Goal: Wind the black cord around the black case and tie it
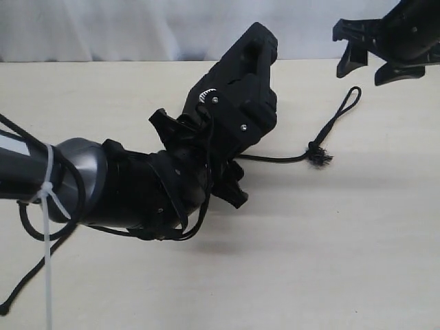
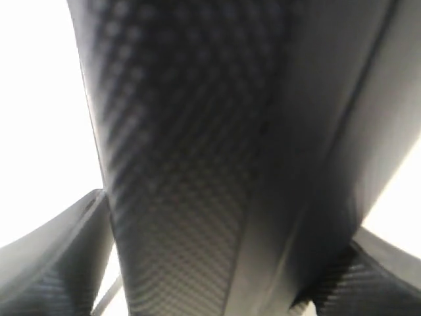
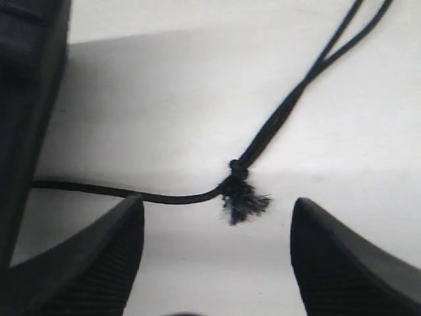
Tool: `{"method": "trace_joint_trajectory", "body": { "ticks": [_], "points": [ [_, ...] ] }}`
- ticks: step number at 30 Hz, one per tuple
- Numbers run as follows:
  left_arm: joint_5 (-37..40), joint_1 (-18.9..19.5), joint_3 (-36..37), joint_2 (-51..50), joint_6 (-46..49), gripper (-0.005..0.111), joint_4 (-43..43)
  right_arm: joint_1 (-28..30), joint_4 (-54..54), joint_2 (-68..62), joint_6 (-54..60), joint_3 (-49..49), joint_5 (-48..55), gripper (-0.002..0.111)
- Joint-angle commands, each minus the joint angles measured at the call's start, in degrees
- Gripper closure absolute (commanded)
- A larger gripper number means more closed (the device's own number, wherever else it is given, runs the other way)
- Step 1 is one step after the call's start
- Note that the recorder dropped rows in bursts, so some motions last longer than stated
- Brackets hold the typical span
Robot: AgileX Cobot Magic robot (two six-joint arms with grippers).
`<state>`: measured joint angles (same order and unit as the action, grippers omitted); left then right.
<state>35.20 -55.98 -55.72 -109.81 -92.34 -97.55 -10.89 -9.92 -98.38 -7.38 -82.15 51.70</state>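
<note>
Black cord (image 1: 275, 159) trails right off black case (image 1: 240, 89) on tabletop (image 1: 344, 261), knotted tuft (image 1: 317, 157) then loop (image 1: 350, 96) running far-right twd right claw (image 1: 366, 73), hovering w/ jaws apart, nearer arm; left claw (image 1: 199, 158) straddles case's near-left end, can't tell if clamped.

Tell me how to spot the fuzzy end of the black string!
Look at the pale table and find the big black case near its middle. A thin black cord runs from it to the right. At its knot a little frayed tuft sticks out, fluffy, unlike the smooth loop beyond it.
</note>
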Motion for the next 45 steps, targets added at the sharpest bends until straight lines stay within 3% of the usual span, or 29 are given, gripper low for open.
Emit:
{"method": "trace_joint_trajectory", "body": {
  "ticks": [1, 5, 17, 21, 22, 25, 26, 28, 31, 33, 35, 40, 43, 45],
  "points": [
    [-1.1, 0.06, 0.32, 0.84, -5.76, 0.107, -0.1, 0.35, 7.37, -0.92, -4.71, -0.1, 0.33, 0.047],
    [-0.11, 0.06, 4.22, 0.84, -15.3, 0.107, -2.39, 0.35, 7.99, -4.0, -5.4, -0.1, -1.91, 0.047],
    [1.09, -0.07, 6.26, 0.84, -15.7, 0.107, -2.39, 0.35, 5.66, -23.2, -11.9, -1.21, -19.54, 0.047],
    [1.24, -0.07, 6.26, 0.84, -15.81, 0.107, -2.39, 0.35, 5.66, -32.22, -11.9, -12.62, -11.2, 0.049],
    [1.24, -0.07, 6.26, 0.84, -15.81, 0.107, -2.39, 0.21, 5.66, -33.74, -11.9, -14.53, -9.76, 0.059],
    [1.24, -0.07, 6.26, 0.84, -15.81, 0.107, -2.39, 0.21, 5.9, -34.11, -9.72, -15.14, -9.74, 0.104],
    [1.24, -0.07, 6.26, 0.84, -15.81, 0.107, -2.39, 0.21, 5.9, -33.08, -7.32, -15.02, -9.84, 0.104],
    [1.24, -0.07, 6.26, 0.84, -15.81, 0.107, -2.39, 0.1, 5.9, -28.17, -2.76, -10.41, -13.43, 0.104],
    [1.24, -0.07, 6.26, 0.84, -15.81, 0.107, -2.39, 0.1, 4.49, -16.63, 6.49, 6.25, -28.14, 0.104],
    [1.55, -0.07, 6.26, 0.84, -15.81, 0.107, -2.39, -0.64, -9.32, -8.78, 25.7, 20.65, -41.76, 0.104],
    [1.65, -0.07, 6.26, 0.84, -15.81, 0.107, -2.39, -5.28, -12.33, -2.77, 41.75, 31.93, -52.73, 0.104],
    [1.65, -0.07, 6.26, 0.84, -15.81, 0.107, -2.39, -16.0, -2.43, -0.02, 44.68, 42.47, -63.24, 0.104],
    [1.65, 0.03, 6.26, 0.84, -15.71, 0.107, -2.39, -17.3, -2.43, 2.51, 44.08, 44.41, -63.49, 0.104],
    [1.49, 0.03, 6.26, 0.84, -15.71, 0.107, -2.39, -17.3, -2.43, 5.95, 43.0, 49.28, -69.85, 0.104]
  ]
}}
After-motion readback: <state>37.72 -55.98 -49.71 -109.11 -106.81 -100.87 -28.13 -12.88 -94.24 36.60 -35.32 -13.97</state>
